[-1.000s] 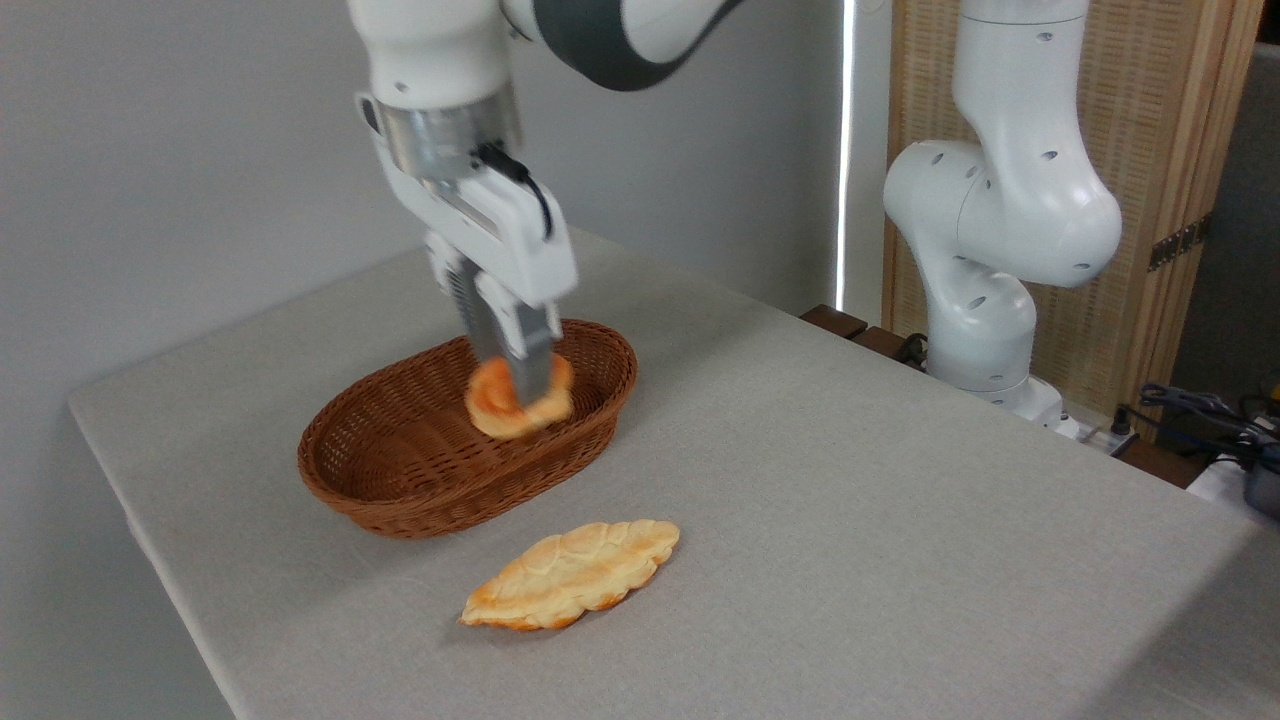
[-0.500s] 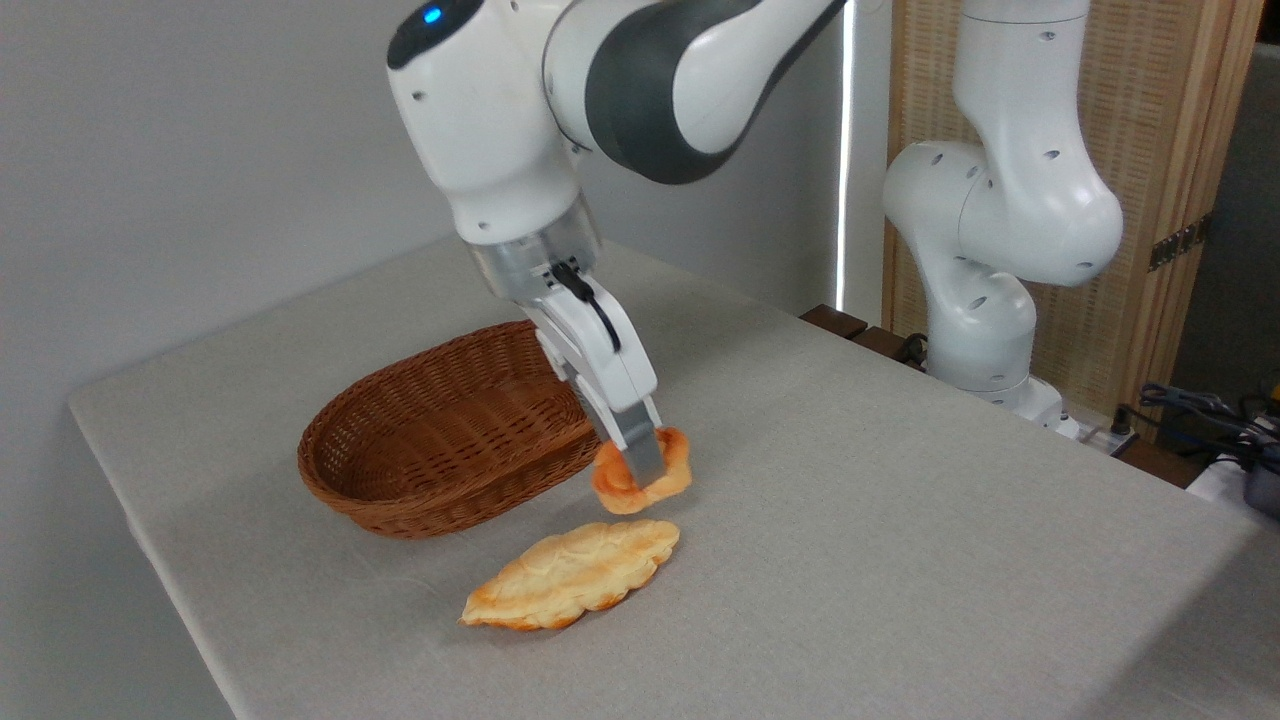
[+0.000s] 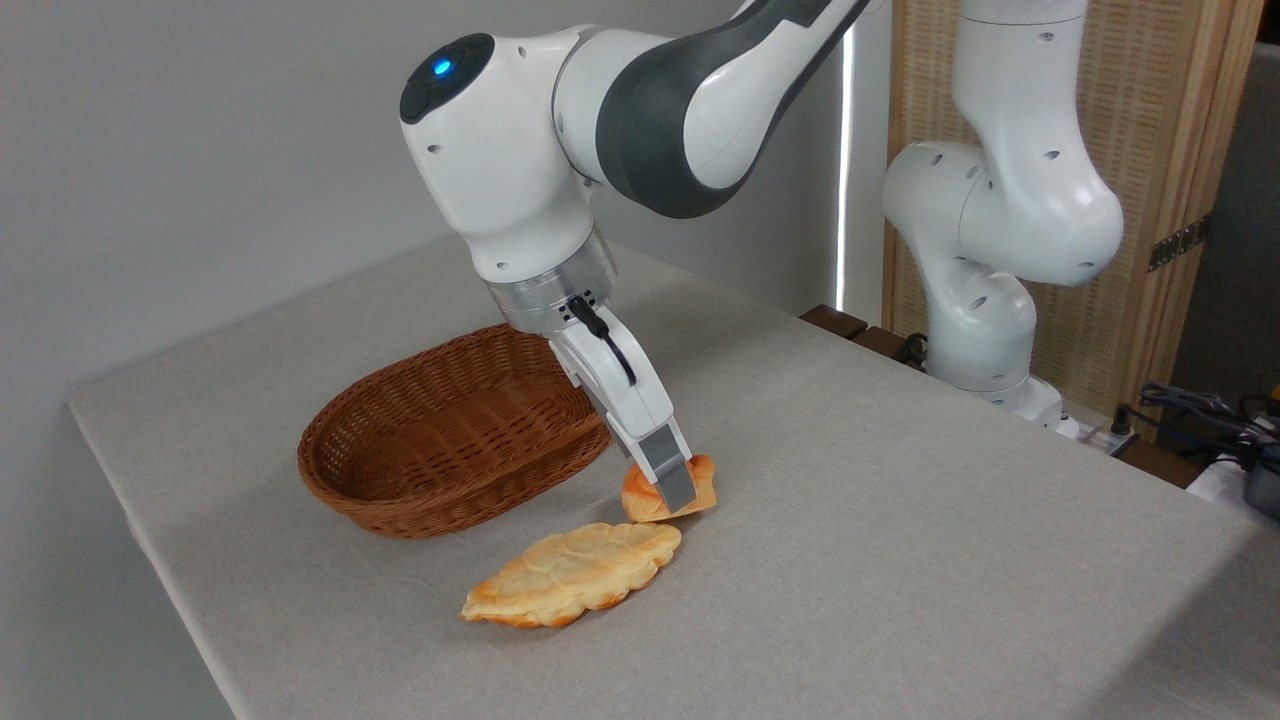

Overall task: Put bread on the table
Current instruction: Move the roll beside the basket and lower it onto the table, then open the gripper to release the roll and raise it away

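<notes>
Table (image 3: 900,500): light grey cloth top, bore everything.
Basket (image 3: 450,440): brown wicker oval, left of centre.
Pastry (image 3: 570,574): flat, leaf-shaped, lay near side.
Gripper (image 3: 678,490): tilted, fingers letting go of the bread.
Bread (image 3: 700,480): right of the basket, just beyond the pastry, at the cloth.

Grey wall (image 3: 200,150), slatted wooden screen (image 3: 1160,150)
</notes>
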Controlling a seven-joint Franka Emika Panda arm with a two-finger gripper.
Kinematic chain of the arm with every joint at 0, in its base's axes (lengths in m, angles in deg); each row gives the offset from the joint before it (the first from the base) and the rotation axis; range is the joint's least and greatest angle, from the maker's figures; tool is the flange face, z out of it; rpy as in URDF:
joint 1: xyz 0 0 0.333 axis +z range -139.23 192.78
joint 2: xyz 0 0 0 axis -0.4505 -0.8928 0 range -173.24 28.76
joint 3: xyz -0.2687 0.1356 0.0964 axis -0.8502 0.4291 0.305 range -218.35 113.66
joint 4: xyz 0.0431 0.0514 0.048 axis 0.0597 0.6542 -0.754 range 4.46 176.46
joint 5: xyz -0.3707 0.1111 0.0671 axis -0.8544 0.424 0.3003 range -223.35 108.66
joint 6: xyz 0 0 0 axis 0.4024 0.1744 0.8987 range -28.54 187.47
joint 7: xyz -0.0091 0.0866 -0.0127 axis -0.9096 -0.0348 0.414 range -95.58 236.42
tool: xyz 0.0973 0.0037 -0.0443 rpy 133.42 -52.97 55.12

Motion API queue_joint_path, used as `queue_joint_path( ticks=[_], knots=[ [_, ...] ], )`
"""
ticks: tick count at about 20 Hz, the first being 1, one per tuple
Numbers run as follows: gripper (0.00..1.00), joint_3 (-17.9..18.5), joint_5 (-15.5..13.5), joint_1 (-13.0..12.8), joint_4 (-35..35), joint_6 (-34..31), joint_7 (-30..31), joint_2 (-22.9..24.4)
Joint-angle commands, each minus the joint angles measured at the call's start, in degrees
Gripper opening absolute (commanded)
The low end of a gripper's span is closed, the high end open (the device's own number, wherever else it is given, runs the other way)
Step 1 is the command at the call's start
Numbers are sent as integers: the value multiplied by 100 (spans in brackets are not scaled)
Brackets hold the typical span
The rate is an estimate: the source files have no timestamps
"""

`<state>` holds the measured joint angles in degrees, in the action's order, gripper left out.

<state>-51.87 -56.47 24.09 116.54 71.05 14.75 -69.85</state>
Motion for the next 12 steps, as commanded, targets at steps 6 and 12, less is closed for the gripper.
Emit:
queue_joint_path(
  ticks=[6,12],
  knots=[
    [100,-65,-350,-30,-804,-15,47,165],
    [100,-56,-377,-48,-1149,3,310,174]
  ],
)
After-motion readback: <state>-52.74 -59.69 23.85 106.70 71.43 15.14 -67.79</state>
